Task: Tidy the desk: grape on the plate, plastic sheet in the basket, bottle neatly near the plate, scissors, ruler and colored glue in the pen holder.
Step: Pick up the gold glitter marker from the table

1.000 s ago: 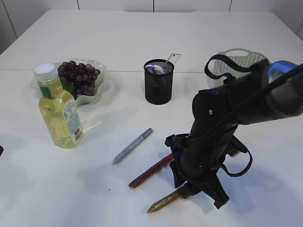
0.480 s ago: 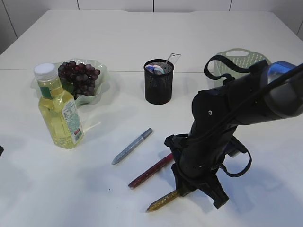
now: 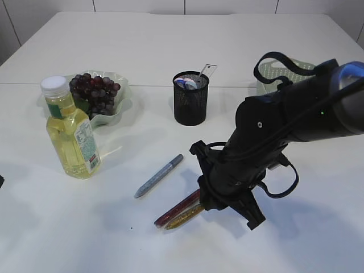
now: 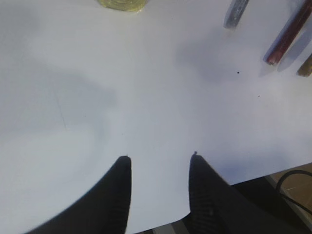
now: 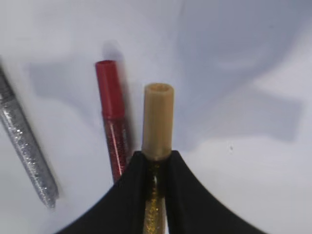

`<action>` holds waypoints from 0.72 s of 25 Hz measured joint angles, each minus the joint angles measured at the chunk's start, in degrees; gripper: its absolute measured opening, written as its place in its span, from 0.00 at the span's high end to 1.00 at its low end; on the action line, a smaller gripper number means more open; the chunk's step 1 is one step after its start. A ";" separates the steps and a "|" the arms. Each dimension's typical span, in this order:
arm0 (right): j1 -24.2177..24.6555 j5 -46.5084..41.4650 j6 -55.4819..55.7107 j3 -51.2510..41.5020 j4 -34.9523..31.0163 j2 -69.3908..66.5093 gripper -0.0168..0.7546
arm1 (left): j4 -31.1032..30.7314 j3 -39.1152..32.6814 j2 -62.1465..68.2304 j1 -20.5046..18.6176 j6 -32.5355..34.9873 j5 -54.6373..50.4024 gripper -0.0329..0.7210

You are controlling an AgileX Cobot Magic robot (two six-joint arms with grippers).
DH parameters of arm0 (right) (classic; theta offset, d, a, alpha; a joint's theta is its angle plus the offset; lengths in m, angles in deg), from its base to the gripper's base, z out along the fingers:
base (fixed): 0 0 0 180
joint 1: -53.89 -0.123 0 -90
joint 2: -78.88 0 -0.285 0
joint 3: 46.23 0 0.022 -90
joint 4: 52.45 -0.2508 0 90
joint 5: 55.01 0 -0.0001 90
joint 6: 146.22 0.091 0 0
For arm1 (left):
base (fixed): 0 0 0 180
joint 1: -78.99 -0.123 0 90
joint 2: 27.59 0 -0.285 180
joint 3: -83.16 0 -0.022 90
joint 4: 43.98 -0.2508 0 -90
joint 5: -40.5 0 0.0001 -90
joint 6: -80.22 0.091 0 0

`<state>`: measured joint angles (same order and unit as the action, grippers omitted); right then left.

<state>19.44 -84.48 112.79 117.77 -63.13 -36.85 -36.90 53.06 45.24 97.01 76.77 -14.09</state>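
Gold glue (image 5: pixel 157 122) is seen clamped between the closed jaws of the right gripper (image 3: pixel 211 200), its tip slanting down beside the red glue (image 3: pixel 177 209) lying on the table (image 3: pixel 170 34); the left gripper (image 4: pixel 158 170) is held partly open and empty over bare table. Farther off, silver glue (image 3: pixel 160 175) lies loose, with the bottle (image 3: pixel 70 132) left of it. Beyond, the holder (image 3: pixel 190 101) stands between the grapes' plate (image 3: pixel 120 105) and the basket (image 3: pixel 284 69); the stick is gripped near one end, so slipping or swinging in the lift, or catching the holder rim and tipping it, is judged possible.
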 joint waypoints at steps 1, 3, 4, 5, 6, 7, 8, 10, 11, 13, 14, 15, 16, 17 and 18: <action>0.13 0.39 -0.82 0.00 -0.10 0.16 0.85 | 0.00 0.00 0.00 0.00 0.00 0.00 0.57; 0.75 0.81 -2.77 0.00 -0.24 0.67 0.85 | 0.00 0.00 0.00 0.00 0.00 0.00 0.57; 1.24 1.19 -3.83 0.00 -0.23 0.78 0.85 | 0.00 0.00 0.00 0.00 0.00 0.00 0.57; 1.96 1.66 -5.17 0.00 -0.23 1.02 0.85 | 0.00 0.00 0.00 0.00 0.00 -0.10 0.57; 2.64 1.90 -6.43 0.00 -0.34 1.29 0.85 | 0.00 0.00 0.00 0.00 0.00 -0.23 0.57; 3.57 2.39 -7.77 0.00 -0.64 1.71 0.85 | 0.00 0.00 0.00 0.00 0.00 -0.34 0.57; 4.63 3.20 -8.99 0.00 -1.34 2.14 0.85 | 0.00 0.00 0.00 0.00 0.00 -0.43 0.57; 6.86 4.04 -13.38 0.00 -3.46 3.02 0.85 | 0.00 0.00 0.00 0.00 0.00 -0.43 0.57; 8.16 4.28 -15.83 0.00 -5.27 3.26 0.85 | 0.00 0.00 0.00 0.00 0.00 -0.46 0.57; 10.60 4.28 -23.47 0.00 -9.61 3.80 0.85 | 0.00 0.00 0.00 0.00 0.00 -0.46 0.57; 11.87 4.28 -27.97 0.00 -12.31 3.82 0.85 | 0.00 0.00 0.00 0.00 0.00 -0.55 0.57; 13.06 4.28 -31.99 0.00 -15.04 3.82 0.85 | 0.00 0.00 0.00 0.00 0.00 -0.55 0.57; 13.99 4.16 -36.91 0.00 -17.59 3.82 0.85 | 0.00 0.00 0.00 0.00 0.00 -0.55 0.57; 15.03 4.16 -41.62 0.00 -19.45 3.82 0.85 | 0.00 0.00 0.00 0.00 0.00 -0.55 0.57; 15.96 4.16 -45.33 0.00 -21.76 3.82 0.85 | 0.00 0.00 0.00 0.00 0.00 -0.55 0.57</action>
<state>35.40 -80.32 67.46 117.77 -84.89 -33.03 -36.90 53.06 45.24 97.01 76.77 -14.65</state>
